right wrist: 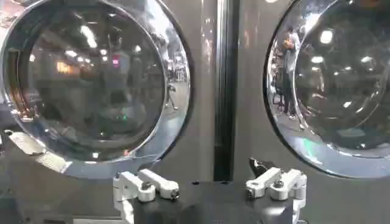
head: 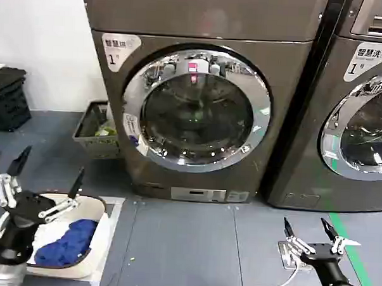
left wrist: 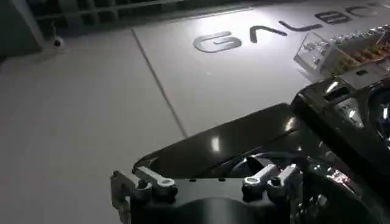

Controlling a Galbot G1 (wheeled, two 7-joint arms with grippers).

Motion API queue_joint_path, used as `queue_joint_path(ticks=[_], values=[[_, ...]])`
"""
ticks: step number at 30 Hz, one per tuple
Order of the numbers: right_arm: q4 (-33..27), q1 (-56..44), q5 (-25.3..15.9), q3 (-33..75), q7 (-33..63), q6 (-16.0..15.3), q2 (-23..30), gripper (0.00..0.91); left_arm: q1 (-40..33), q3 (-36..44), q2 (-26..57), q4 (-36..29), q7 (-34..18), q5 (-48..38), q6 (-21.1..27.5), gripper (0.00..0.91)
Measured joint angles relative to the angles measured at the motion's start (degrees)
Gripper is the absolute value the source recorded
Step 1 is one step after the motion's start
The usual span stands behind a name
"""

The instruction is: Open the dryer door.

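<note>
Since the round chrome-rimmed glass dryer door [head: 197, 109] is closed, stiff and slippery, I would grip its rim edge. The right gripper [head: 310, 234] and left gripper [head: 47, 168] wait low with fingers apart.

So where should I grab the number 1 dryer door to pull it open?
Probably the chrome ring of the dryer door at its robot-left edge, about mid-height, near the label strip; no clear handle shows, so confirm it up close. Come straight from the front. The right gripper is open, low by the floor; the left gripper is open over the basket.
</note>
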Motion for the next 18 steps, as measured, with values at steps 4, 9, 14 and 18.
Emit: queue_joint_path(ticks=[4,9,14,18], values=[[-0.65,1.2,0.84,-0.22,-0.46,-0.19,-1.06,0.907,0.03,-0.14,0.01,0.0,0.0,-0.02,0.0,0.907],[-1.74,3.57,1.51,-1.41,-0.51,-1.47,-2.95,0.907,0.14,-0.13,-0.17,-0.27,0.06,-0.01,0.09,0.907],[-3.35,7.03,4.7,-2.96,-0.66,-1.98,-6.13,0.907,0.29,-0.12,-0.21,-0.44,0.09,0.0,0.11,0.907],[-4.98,10.71,8.23,-4.5,-1.39,-1.87,-9.44,0.907,0.28,0.09,-0.26,-0.45,0.15,0.22,0.16,0.907]])
